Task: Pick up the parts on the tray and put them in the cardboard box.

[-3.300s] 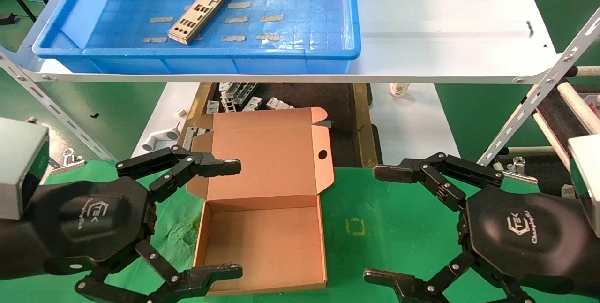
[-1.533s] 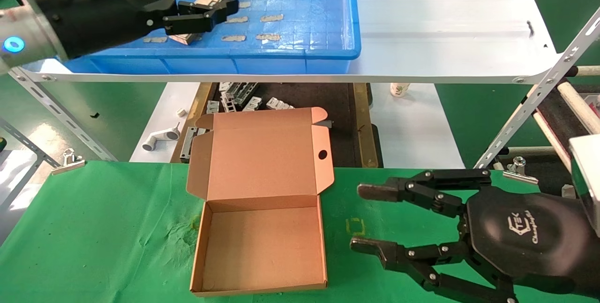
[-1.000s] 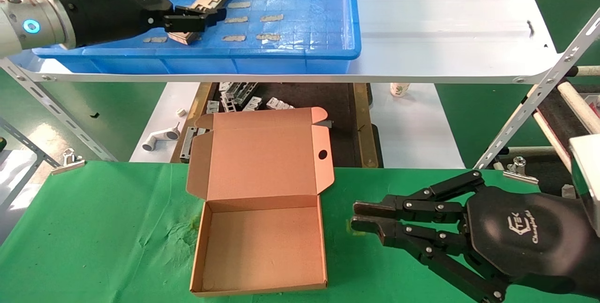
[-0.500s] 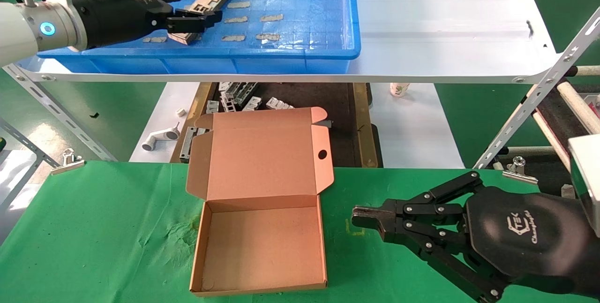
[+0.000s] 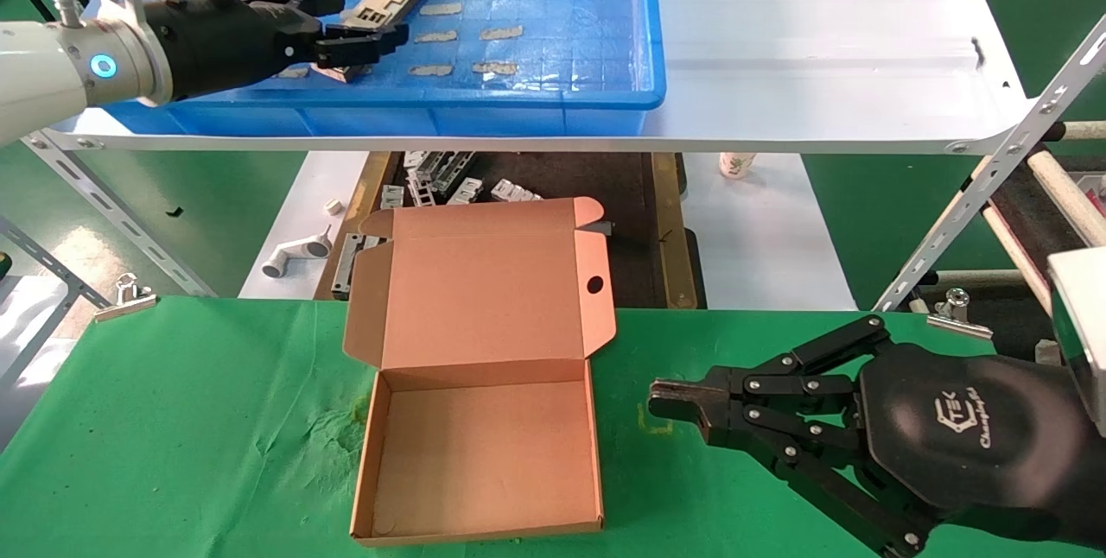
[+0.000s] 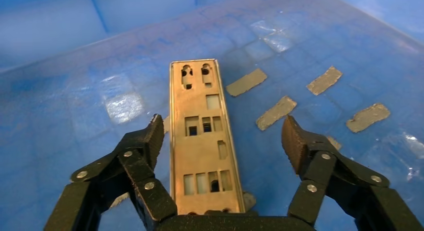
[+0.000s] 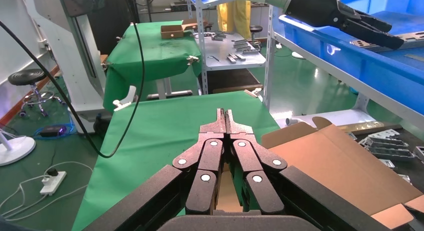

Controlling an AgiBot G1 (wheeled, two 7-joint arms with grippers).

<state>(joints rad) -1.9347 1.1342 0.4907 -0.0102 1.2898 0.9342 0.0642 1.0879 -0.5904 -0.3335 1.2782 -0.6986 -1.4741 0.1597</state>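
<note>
The left claw (image 5: 359,27) is inside the tray (image 5: 553,96), spread wide with 1 finger (image 6: 150,136) on each side of the part (image 6: 202,141), neither finger touching it. The part lies flat on the tray's gridded floor, among tape strips (image 6: 277,112). The tray sits on the white shelf (image 5: 821,40).

Below, the box (image 5: 479,446) stands open on the green desk (image 5: 173,420), lid folded back. The right claw (image 5: 670,398) hovers over the desk just beside the box, fingers pressed together with nothing between them. Small grey brackets (image 5: 449,178) lie behind the box under the shelf.
</note>
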